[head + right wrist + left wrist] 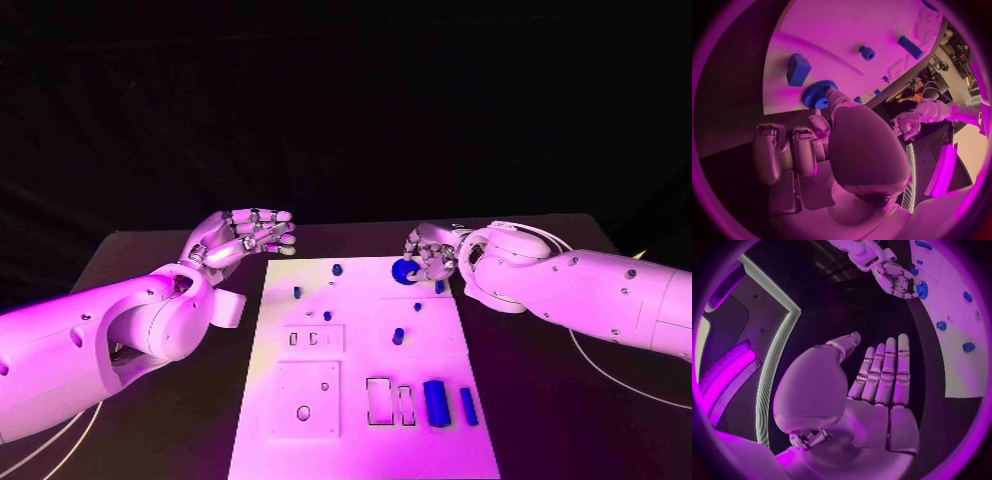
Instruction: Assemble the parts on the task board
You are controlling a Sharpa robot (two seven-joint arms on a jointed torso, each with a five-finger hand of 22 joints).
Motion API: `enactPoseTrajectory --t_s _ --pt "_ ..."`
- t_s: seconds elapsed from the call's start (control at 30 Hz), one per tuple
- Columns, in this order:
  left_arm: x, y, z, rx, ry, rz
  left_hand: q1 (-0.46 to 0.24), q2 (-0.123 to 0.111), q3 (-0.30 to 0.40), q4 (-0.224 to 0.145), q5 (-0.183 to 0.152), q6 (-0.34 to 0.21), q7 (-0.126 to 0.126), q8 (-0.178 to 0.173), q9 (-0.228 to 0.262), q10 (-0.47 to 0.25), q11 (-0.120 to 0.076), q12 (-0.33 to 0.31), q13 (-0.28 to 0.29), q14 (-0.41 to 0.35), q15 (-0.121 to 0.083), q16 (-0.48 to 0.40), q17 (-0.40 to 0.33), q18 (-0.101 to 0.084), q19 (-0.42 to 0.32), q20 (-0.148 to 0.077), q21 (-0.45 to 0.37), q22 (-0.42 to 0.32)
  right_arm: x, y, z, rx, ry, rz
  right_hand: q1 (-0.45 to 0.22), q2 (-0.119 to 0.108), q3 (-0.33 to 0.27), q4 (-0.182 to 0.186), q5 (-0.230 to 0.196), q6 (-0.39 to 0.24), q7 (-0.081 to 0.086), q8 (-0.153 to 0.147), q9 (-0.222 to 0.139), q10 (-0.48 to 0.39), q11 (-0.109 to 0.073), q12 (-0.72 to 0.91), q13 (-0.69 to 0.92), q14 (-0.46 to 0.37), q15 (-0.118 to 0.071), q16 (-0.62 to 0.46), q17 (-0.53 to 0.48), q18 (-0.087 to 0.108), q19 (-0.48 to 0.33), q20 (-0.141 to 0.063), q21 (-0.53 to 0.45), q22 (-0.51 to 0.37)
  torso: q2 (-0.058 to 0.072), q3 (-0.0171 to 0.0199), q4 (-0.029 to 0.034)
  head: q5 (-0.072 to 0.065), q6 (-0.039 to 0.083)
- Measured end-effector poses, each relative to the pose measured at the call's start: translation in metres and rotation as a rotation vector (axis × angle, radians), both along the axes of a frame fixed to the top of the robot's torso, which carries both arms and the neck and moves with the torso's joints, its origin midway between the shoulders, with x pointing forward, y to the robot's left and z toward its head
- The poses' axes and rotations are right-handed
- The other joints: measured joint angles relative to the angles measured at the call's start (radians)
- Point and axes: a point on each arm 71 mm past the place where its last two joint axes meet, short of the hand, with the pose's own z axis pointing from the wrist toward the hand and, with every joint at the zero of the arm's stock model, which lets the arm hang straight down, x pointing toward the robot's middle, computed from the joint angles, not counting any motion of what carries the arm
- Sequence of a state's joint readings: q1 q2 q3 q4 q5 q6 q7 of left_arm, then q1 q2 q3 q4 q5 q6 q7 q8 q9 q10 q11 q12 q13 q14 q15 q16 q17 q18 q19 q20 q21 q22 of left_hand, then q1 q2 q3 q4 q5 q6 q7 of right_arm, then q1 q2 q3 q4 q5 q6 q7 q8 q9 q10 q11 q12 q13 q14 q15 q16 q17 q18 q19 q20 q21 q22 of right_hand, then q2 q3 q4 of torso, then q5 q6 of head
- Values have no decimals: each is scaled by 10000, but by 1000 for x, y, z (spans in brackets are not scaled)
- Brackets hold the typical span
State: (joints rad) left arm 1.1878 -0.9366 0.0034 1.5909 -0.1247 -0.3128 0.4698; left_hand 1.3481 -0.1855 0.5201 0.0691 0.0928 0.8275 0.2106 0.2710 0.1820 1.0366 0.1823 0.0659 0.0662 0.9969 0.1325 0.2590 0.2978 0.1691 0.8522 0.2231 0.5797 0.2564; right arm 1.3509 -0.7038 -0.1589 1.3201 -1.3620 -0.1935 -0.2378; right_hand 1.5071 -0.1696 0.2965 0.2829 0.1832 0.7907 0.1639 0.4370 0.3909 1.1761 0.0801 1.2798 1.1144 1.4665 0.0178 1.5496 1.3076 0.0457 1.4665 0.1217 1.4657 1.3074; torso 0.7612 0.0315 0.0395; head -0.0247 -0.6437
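Head view: the task board (361,400) lay along the middle of the black table (144,250), long axis running away from the robot. The right hand (430,256) was over the board's far right corner, with a blue gear (405,271) at its fingertips on the side toward the board's centre; the gear appeared pinched between thumb and a finger, just above or on the board, and which could not be told. The left hand (242,234) stood off the board's far left corner, fingers apart and holding nothing. Two blue bars (436,402) lay near the board's near right edge, long axes parallel to the board's own. Left wrist view: the left hand (879,385) showed a flat palm with fingers straight and side by side, empty; the right hand (895,277) was seen across the table with the gear (922,289) at its fingertips against the board's edge. Right wrist view: the right hand (817,145) had its thumb reaching to the toothed gear (819,94), which sat at the board's (861,30) edge; a blue block (797,69) stood just beside the gear, a small blue peg (867,52) farther in. Judgement: the right hand was much the nearer, and the gear's seat presumably lay inward from it.
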Motion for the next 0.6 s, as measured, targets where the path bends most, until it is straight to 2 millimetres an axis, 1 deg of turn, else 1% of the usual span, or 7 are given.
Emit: enactPoseTrajectory --t_s 0.17,0.27,0.4,0.43,0.47,0.5,0.6 --pt "0 0 0 2 8 -2 0 0 0 0 0 0 0 0 -1 0 0 0 0 0 0 0 24 0 0 0 72 14 -2 3 0 -13 -137 125 118 -133 951 -237 -52 300 -54 -116 -172 232 -51 155 192 2 -75 21 0 0 0 0 108 -1 0 -1 2 -2 -2" --pt "0 0 0 2 11 -4 0 0 0 0 0 0 0 0 -1 0 0 0 0 0 0 0 37 1 0 0 79 27 -4 6 0 -27 -273 215 6 -294 1270 -335 90 329 -82 -112 -188 413 -88 267 361 1 -76 40 -1 0 -2 -75 118 -1 0 -3 2 -3 -3" --pt "0 0 0 2 16 -7 0 0 0 0 0 0 0 0 -1 0 0 0 0 0 0 0 37 0 0 0 79 27 -6 10 0 -38 -497 344 -82 -431 1582 -453 283 405 -156 -107 -187 700 -162 437 652 2 -147 39 -1 -1 -1 -75 188 7 0 -6 2 -3 14" --pt "0 0 0 2 17 -7 0 0 0 0 0 0 0 0 -1 0 0 0 0 0 0 0 36 0 0 0 79 27 -7 11 0 -34 -567 380 -132 -478 1627 -467 317 406 -157 -107 -187 747 -168 469 689 2 -147 39 -1 -30 -2 -74 222 7 -1 -6 2 -3 16" --pt "0 0 0 3 18 -7 0 0 0 0 0 0 0 0 -1 0 0 0 0 0 0 0 36 0 0 0 79 27 -8 13 0 -21 -646 416 -205 -548 1676 -464 319 477 -224 -106 -186 804 -178 507 739 2 -147 39 -1 -109 -2 -74 239 7 -1 -6 3 -3 21" --pt "0 0 0 3 19 -6 0 0 0 0 0 0 0 0 -1 0 0 0 0 0 0 0 36 0 0 0 78 27 -9 14 0 -2 -734 453 -340 -623 1708 -441 214 584 -219 -105 -186 869 -193 546 805 -19 -168 39 -1 -111 -4 -125 238 7 -1 -6 4 -3 26" --pt "0 0 0 6 23 -4 0 0 0 0 0 0 0 0 7 0 0 0 0 0 0 0 36 0 0 0 79 27 -14 22 4 127 -1115 648 -548 -566 1734 -416 -78 660 -194 -83 -186 973 -201 622 936 1 -218 39 -1 -111 -2 -147 295 7 -3 -9 6 3 37"
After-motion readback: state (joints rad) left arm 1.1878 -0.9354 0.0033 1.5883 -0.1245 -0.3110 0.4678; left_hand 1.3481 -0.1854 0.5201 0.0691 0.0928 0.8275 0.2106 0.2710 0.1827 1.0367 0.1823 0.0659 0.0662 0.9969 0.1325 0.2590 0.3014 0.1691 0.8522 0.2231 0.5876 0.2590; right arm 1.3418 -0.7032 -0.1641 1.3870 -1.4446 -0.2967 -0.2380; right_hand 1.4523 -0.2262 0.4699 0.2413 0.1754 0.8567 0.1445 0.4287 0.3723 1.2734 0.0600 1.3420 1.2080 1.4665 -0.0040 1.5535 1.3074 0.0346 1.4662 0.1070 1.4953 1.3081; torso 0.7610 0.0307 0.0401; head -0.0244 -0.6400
